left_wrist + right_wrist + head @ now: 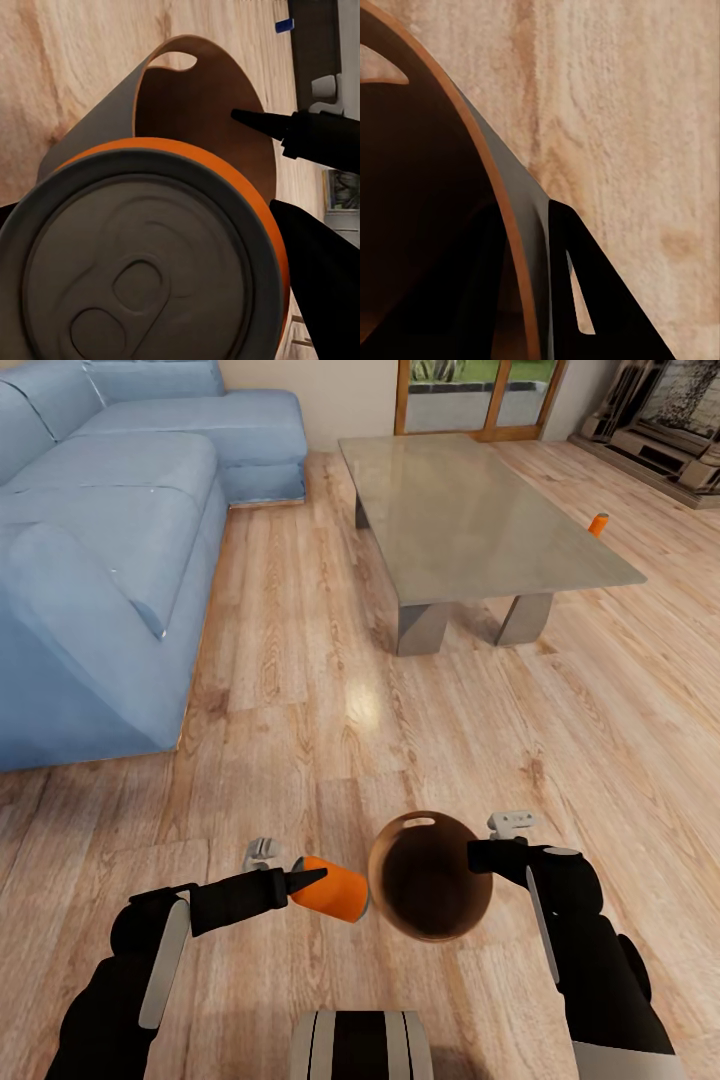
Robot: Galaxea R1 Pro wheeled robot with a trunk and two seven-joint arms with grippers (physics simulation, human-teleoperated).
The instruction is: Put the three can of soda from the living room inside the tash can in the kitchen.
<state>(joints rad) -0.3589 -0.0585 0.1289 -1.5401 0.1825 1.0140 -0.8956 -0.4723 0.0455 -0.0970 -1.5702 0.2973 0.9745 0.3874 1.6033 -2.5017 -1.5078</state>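
An orange can of soda (338, 891) lies on its side in my left gripper (305, 878), which is shut on it just left of the tash can (432, 884). In the left wrist view the can's grey top (142, 262) is close up, with the bin's open mouth (202, 112) right behind it. The brown bin is lifted off the floor and tilted, its dark inside showing. My right gripper (480, 855) is shut on its rim, one finger inside and one outside the wall (521, 225). A second can of soda (598, 524) stands on the floor beyond the coffee table.
This is the living room: a blue sectional sofa (110, 550) on the left, a grey glass-topped coffee table (470, 520) ahead, wood-framed glass doors (480, 400) and a fireplace (670, 420) at the back. Wood floor (300, 740) lies between me and the table.
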